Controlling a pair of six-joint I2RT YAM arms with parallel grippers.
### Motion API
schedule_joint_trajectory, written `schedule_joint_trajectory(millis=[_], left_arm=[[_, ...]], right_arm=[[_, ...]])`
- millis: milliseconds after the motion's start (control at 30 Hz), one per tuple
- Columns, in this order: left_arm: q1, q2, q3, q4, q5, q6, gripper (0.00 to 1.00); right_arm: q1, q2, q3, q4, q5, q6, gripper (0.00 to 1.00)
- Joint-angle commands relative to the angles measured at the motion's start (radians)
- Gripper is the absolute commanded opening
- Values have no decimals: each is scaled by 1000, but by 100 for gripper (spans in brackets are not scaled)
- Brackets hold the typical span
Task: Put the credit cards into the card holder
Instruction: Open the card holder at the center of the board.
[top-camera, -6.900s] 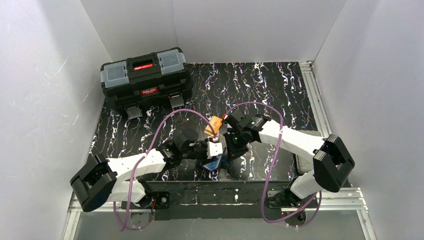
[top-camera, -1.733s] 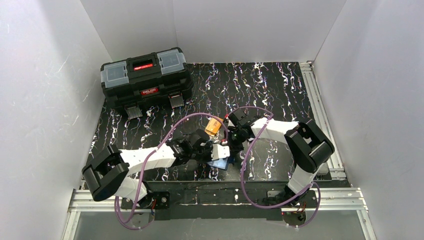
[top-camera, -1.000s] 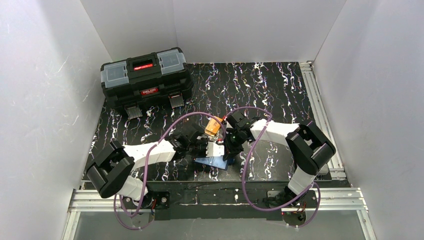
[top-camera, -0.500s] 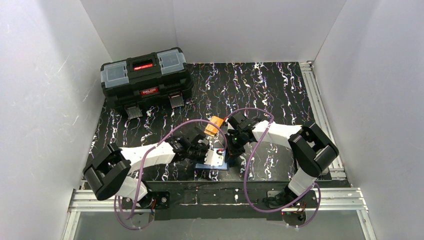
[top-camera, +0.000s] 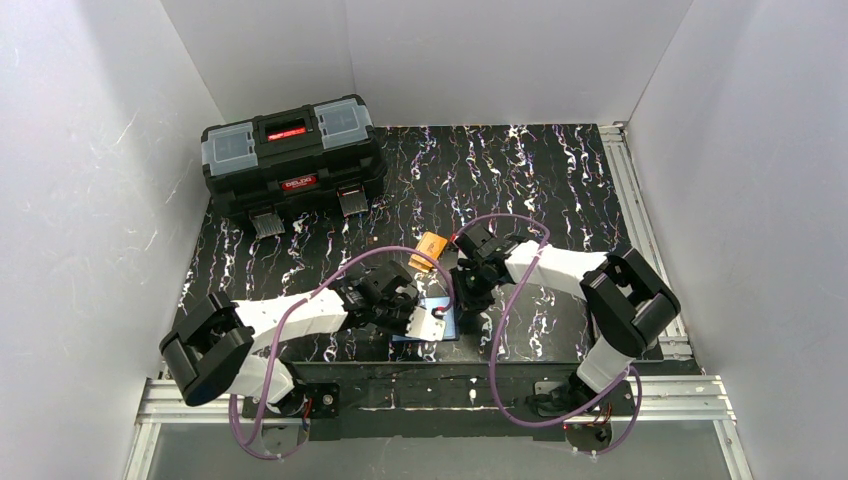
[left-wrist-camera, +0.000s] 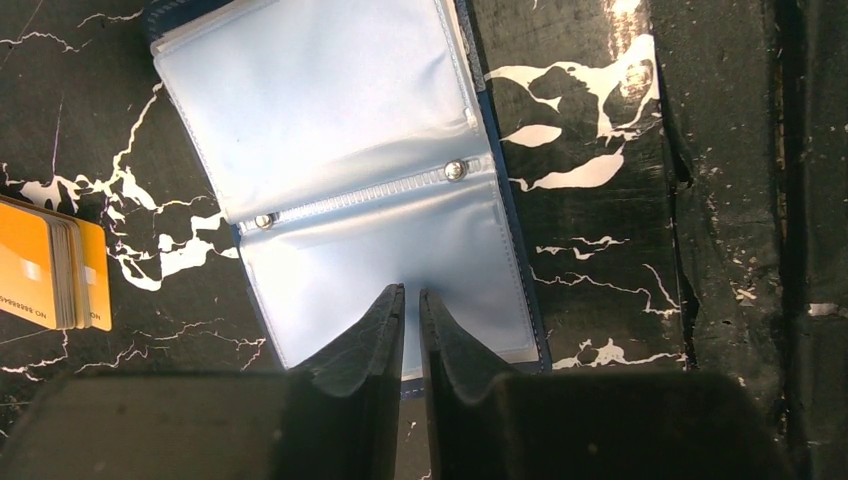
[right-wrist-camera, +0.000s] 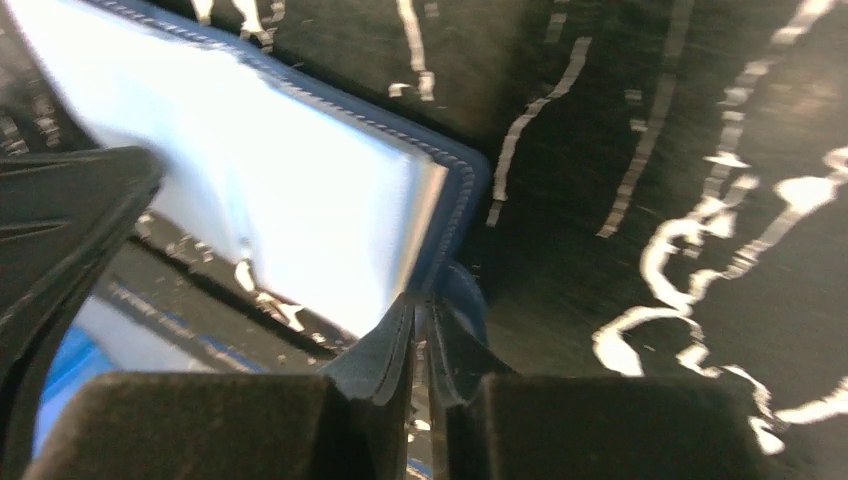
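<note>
The card holder lies open on the table between my grippers, its light blue clear pockets facing up. My left gripper is shut and empty, its tips over the near pocket; in the top view it is at the holder's left side. My right gripper is shut on the holder's navy edge by the snap tab; in the top view it is at the holder's right side. A stack of orange credit cards lies just beyond the holder. No whitish card shows.
A big black toolbox stands at the back left. Purple cables loop over both arms near the cards. A metal rail runs along the table's right edge. The table's near edge is close behind the holder.
The card holder, half raised a second ago, now lies spread flat. My left gripper has moved down toward the near edge over it. My right gripper has stayed at the holder's right edge.
</note>
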Motion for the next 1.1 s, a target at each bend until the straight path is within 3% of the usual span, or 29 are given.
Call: schedule_joint_trajectory(millis=[0,300,667,800,833,867,900,933,1067], left_arm=[[-2,12,9,-37,-38,7,10],[-2,-17,97,-100,-84,-38,13],[-3,-65,188,-164,-91,-102,42],[-2,-70,198,-169,-92,-114,47],[-3,-68,200,-167,-90,-117,48],[-3,-66,202,-165,-90,-122,50],[-3,-64,204,-162,-92,-126,53],[-2,-65,207,-159,-98,-135,54],[7,-77,228,-152,-125,-163,57]], right_arm=[[32,-32,70,-140,230,1,16],[49,-208,113,-156,354,11,14],[49,-230,223,-232,436,2,11],[49,-261,251,-225,504,-7,13],[47,-269,252,-217,525,-6,19],[43,-276,252,-210,537,-3,41],[38,-279,253,-206,545,1,84],[34,-276,259,-213,554,13,97],[20,-248,324,-296,610,63,98]])
